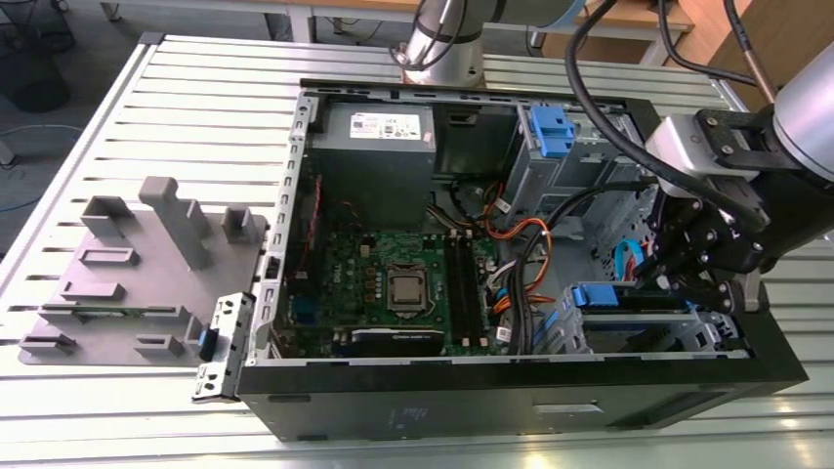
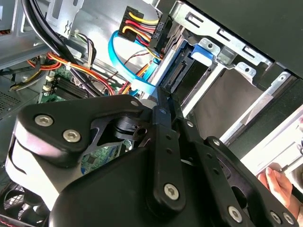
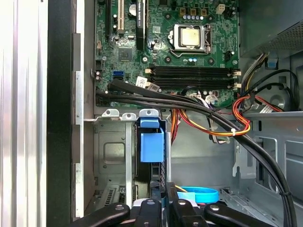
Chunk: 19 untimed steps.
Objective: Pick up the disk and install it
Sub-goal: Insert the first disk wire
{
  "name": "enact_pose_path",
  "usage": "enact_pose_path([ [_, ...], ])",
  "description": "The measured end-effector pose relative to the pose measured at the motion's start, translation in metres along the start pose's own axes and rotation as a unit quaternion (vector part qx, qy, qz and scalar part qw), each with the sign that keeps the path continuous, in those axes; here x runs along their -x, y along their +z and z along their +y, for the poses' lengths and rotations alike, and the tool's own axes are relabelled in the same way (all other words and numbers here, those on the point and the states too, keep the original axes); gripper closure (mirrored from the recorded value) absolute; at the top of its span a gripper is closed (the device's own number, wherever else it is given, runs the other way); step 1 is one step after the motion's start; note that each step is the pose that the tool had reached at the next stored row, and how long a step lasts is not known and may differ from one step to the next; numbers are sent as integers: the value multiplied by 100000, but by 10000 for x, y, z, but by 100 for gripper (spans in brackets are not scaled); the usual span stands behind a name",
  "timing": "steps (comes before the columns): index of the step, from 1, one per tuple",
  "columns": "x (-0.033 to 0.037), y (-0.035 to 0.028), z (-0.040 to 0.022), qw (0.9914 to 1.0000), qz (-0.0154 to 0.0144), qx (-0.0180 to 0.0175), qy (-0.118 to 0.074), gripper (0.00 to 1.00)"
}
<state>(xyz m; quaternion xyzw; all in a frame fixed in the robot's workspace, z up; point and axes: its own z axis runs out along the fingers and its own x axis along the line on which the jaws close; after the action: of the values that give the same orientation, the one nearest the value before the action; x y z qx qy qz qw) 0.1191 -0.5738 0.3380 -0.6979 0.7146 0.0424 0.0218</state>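
The disk [image 1: 603, 296] stands on edge in the drive cage [image 1: 651, 337] at the front corner of the open computer case, on the exterior view's right. Its blue plastic rail tab [image 3: 151, 144] shows at the cage mouth in the first wrist view. Its dark connector edge [image 2: 178, 73] sits between blue rails in the second wrist view. My gripper [image 2: 162, 94] hangs right at that edge with its fingers pressed together and nothing between them. The black fingers [image 3: 152, 210] line up with the disk. From outside, the gripper [image 1: 697, 278] is seen low inside the case beside the cage.
Black, orange and blue cables [image 3: 208, 111] cross between the motherboard [image 1: 397, 283] and the cage. A grey power-supply box [image 1: 378, 132] and a second blue bracket [image 1: 554, 132] sit at the back. A grey holder block [image 1: 131, 264] lies left of the case. A person's hand [image 2: 279, 182] is beyond the case wall.
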Motion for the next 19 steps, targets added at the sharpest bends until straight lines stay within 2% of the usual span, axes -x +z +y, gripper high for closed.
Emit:
enact_pose_path([
  [19, -6, 62, 1, 100000, 5, -21, -1, 84],
])
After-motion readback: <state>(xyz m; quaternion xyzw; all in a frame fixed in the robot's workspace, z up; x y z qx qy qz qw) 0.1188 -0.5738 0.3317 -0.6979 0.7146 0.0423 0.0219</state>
